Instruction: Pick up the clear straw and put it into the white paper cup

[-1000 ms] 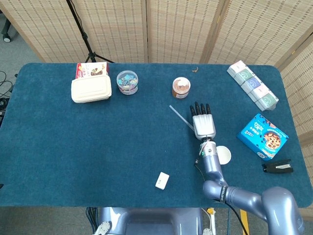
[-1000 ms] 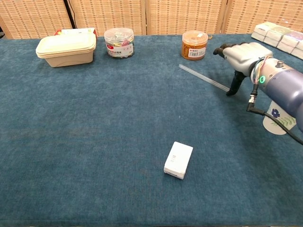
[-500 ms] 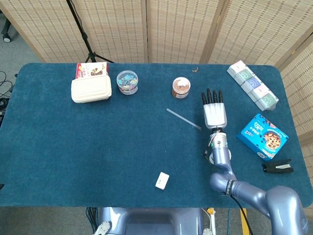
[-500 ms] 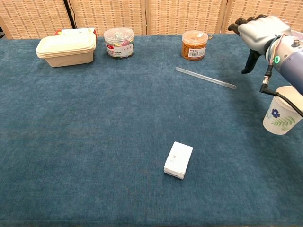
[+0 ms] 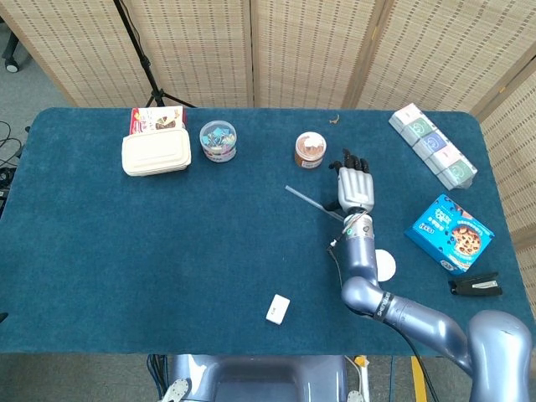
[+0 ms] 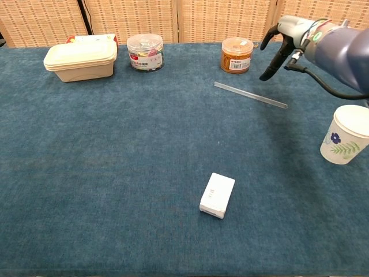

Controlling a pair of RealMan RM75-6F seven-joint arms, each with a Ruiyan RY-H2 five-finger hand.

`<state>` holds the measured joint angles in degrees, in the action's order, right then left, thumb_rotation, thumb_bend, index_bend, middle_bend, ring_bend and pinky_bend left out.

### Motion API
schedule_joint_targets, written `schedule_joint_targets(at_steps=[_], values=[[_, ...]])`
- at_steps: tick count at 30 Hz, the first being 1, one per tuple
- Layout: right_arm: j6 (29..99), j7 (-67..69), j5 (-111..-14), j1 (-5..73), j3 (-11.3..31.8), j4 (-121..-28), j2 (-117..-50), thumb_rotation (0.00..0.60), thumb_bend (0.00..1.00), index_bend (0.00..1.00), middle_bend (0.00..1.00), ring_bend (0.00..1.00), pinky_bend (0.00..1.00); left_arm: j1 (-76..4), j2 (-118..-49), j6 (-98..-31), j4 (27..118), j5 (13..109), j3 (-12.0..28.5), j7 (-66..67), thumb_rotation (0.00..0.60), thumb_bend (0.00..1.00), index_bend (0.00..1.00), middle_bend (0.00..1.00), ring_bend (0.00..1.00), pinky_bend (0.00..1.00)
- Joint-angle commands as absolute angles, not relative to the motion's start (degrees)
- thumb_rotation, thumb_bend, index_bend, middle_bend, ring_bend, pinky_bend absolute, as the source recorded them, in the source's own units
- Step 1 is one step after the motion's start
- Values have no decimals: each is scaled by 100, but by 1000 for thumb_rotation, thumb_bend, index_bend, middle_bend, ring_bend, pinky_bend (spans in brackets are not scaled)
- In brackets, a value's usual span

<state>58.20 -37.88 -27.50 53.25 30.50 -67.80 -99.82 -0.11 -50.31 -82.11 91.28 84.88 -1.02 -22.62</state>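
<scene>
The clear straw lies flat on the blue table cloth, slanting from near the orange jar toward the right. My right hand hovers above its right half, open, with dark fingers pointing forward and not touching it. From the head view the right hand covers the near end of the straw. The white paper cup, printed with a leaf pattern, stands upright to the right of the straw, and my forearm partly hides the cup in the head view. My left hand is out of both views.
An orange-lidded jar stands just behind the straw. A clip jar and a beige lunch box sit at the back left. A small white box lies near the front. A blue cookie box, a black stapler and a row of packets are on the right.
My right hand left the straw's right end, rose to the right, then swung back left above the straw. The straw turned slightly and now lies still.
</scene>
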Motion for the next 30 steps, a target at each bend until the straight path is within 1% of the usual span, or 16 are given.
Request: schedule_joint_targets(at_steps=[1,9,15,18,30], values=[[5693,-3857,-2397,5588,3190,-6412,-10213,600,0,367,0,0,0,-40,-5022,-8157,9141,8447,-86,-2257,600,0,0,0,0,0],[5500,-3763,-2142,5925,3254,-5611,-10636,600,0,395,0,0,0,-82,-5022,-8064,9165,8382,-68,-2201,600,0,0,0,0,0],[5514,-3572,-2205,6108,3285,-5128,-10978,600,0,410,0,0,0,-112,-5017,-8001,9177,8325,-44,-2192,600,0,0,0,0,0],[5487,-3392,-2188,6203,3402,-4864,-11193,600,0,419,0,0,0,-131,-5007,-7955,9183,8311,-43,-2204,600,0,0,0,0,0],[5404,-3337,-2169,6415,3589,-4149,-11565,600,0,429,0,0,0,-140,-4985,-7925,9126,8290,-27,-2339,600,0,0,0,0,0]])
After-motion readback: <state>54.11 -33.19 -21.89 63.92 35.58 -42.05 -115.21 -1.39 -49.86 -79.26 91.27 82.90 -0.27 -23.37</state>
